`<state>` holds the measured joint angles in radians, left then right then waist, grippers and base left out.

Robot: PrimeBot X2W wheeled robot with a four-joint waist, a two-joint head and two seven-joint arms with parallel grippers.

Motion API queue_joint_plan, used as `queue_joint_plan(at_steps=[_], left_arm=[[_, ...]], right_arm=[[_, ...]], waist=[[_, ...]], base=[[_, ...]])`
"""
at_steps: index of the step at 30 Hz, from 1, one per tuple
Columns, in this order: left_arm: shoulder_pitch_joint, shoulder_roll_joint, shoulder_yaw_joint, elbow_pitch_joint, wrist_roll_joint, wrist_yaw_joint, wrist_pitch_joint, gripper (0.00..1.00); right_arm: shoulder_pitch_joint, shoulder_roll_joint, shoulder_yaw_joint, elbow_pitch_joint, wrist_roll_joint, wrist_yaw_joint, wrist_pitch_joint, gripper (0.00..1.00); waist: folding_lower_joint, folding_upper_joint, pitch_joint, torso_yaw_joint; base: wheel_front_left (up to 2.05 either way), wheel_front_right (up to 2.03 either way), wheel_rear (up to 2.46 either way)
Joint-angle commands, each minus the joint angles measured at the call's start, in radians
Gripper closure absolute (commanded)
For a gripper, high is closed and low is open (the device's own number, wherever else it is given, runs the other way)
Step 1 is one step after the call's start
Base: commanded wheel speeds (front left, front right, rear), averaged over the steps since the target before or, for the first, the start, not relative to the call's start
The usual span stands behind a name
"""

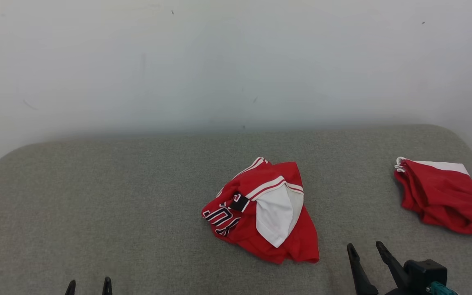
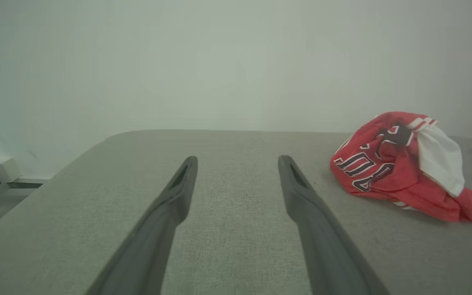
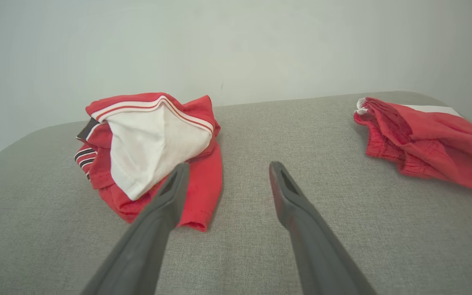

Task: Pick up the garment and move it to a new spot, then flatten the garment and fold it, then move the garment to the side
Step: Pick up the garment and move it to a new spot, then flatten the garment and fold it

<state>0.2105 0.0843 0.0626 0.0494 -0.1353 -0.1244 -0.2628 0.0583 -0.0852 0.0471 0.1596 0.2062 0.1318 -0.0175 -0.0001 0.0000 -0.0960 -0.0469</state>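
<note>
we see the left gripper cut off by the head view's bottom edge just below its fingertips, and the right gripper loses its body there too. the crumpled garment folds over its dark lettering, so we cannot read it. the second red garment runs past the right edge. the wall's specks are too small to tell.
</note>
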Motion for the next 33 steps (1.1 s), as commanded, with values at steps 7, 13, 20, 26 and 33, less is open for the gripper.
queue_joint_plan(at_steps=[7,13,20,26,33], left_arm=[[-0.014,0.004,-0.004,0.091,-0.074,-0.005,0.02,0.0],[-0.029,0.018,-0.012,0.09,-0.068,0.017,0.108,0.0],[-0.015,0.024,-0.013,0.034,-0.061,0.041,0.119,0.0],[-0.004,0.017,-0.03,0.018,-0.059,0.052,0.119,0.0],[-0.006,0.019,-0.041,0.011,-0.06,0.059,0.123,0.0]], right_arm=[[0.026,-0.011,-0.024,-0.013,-0.021,-0.002,0.035,0.0],[0.036,-0.009,-0.035,-0.027,-0.04,-0.002,0.073,0.0],[0.043,-0.002,-0.033,-0.042,-0.043,-0.002,0.093,0.0],[0.04,0.002,-0.035,-0.05,-0.045,-0.002,0.083,0.0],[0.037,0.008,-0.029,-0.046,-0.047,-0.002,0.077,0.0]], waist=[[0.0001,0.0,-0.001,0.0],[0.0001,0.0,-0.004,-0.008],[0.0001,0.0,0.001,-0.02],[0.0001,0.0,0.007,-0.024],[0.0001,0.0,0.012,-0.026]], base=[[0.0,0.0,0.0],[0.0,0.0,0.0],[0.0,0.0,0.0],[0.0,0.0,0.0],[0.0,0.0,0.0]])
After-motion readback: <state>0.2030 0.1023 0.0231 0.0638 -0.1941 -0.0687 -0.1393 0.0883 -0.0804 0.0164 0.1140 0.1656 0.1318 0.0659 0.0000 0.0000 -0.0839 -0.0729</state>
